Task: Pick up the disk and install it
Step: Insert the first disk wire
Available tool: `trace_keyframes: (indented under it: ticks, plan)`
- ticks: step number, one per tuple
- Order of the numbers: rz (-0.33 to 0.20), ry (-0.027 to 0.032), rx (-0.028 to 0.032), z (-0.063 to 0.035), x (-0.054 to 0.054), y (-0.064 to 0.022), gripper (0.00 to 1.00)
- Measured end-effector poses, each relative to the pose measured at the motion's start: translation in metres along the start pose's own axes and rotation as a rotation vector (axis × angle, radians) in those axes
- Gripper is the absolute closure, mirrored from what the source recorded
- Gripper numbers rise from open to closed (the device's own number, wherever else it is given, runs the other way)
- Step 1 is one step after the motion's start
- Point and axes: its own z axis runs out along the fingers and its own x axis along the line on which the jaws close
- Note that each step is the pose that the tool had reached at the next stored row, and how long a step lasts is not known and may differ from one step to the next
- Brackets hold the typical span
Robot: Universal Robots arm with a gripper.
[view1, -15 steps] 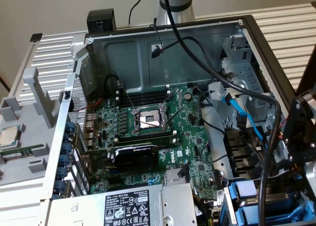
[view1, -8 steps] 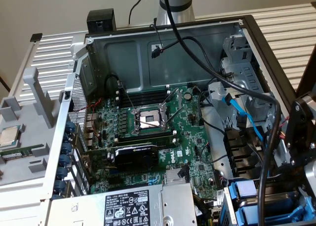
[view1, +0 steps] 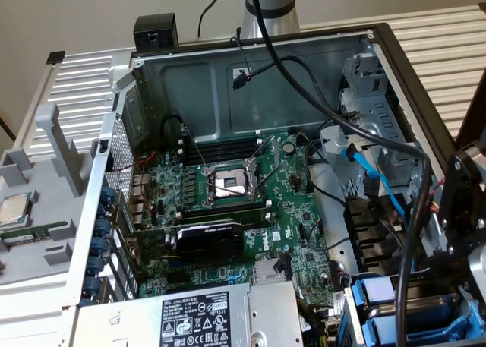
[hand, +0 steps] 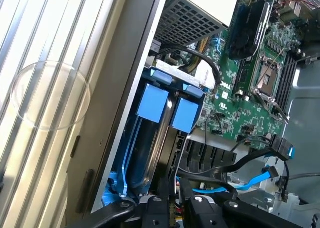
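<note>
A white ribbed bench point(view1: 448, 55) stands before a plain beige wall point(view1: 76, 13); on it lies an open computer case point(view1: 258, 49), its motherboard point(view1: 300, 210) bare and a power supply point(view1: 197, 317) at one end. The case's drive bay point(view1: 351, 309) holds two blue-carrier drives side by side; the disk point(hand: 145, 153) is probably the one against the case's side wall, with the other drive point(hand: 186, 113) just beside it. The gripper point(hand: 175, 210) hovers close over the bay; whether it grips anything cannot be told.

Single arm point(view1: 267, 9), grey upright segment at the exterior view's top centre, black pincer point(hand: 176, 214) low at the exterior view's right edge, angled downward
</note>
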Motion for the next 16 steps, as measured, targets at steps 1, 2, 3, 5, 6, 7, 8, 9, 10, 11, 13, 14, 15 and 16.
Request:
trace_keyframes:
  ticks: [1, 2, 3, 5, 6, 7, 8, 9, 10, 11, 13, 14, 15, 16]
  plan:
    - [0.0, 0.0, 0.0001, 0.0, 0.0, 0.0, 0.83]
    - [0.001, 0.0, 0.0003, 0.0, 0.0, 0.0, 0.83]
    - [0.001, 0.0, 0.0004, 0.0, 0.0, 0.0, 0.83]
    - [0.001, 0.0, 0.0006, 0.0, 0.0, 0.0, 0.83]
    - [0.001, 0.0, 0.0008, 0.0, 0.0, 0.0, 0.83]
    - [0.002, 0.0, 0.0008, 0.0, 0.0, 0.0, 0.83]
    - [0.002, 0.0001, 0.0009, 0.0, -0.0001, 0.0, 0.83]
    - [0.002, 0.0002, 0.0009, -0.0001, -0.0002, -0.0001, 0.83]
    - [0.002, 0.0003, 0.001, -0.0001, -0.0003, -0.0001, 0.83]
    - [0.002, 0.0006, 0.001, -0.0001, -0.0004, -0.0001, 0.83]
    - [0.003, 0.0011, 0.0012, -0.0005, -0.0007, 0.0, 0.83]
    - [0.003, 0.0012, 0.0013, -0.0008, -0.0011, 0.0001, 0.83]
    - [0.004, 0.0016, 0.0014, -0.0014, -0.0015, 0.0002, 0.83]
    - [0.004, 0.0018, 0.0014, -0.0017, -0.0019, 0.0003, 0.83]
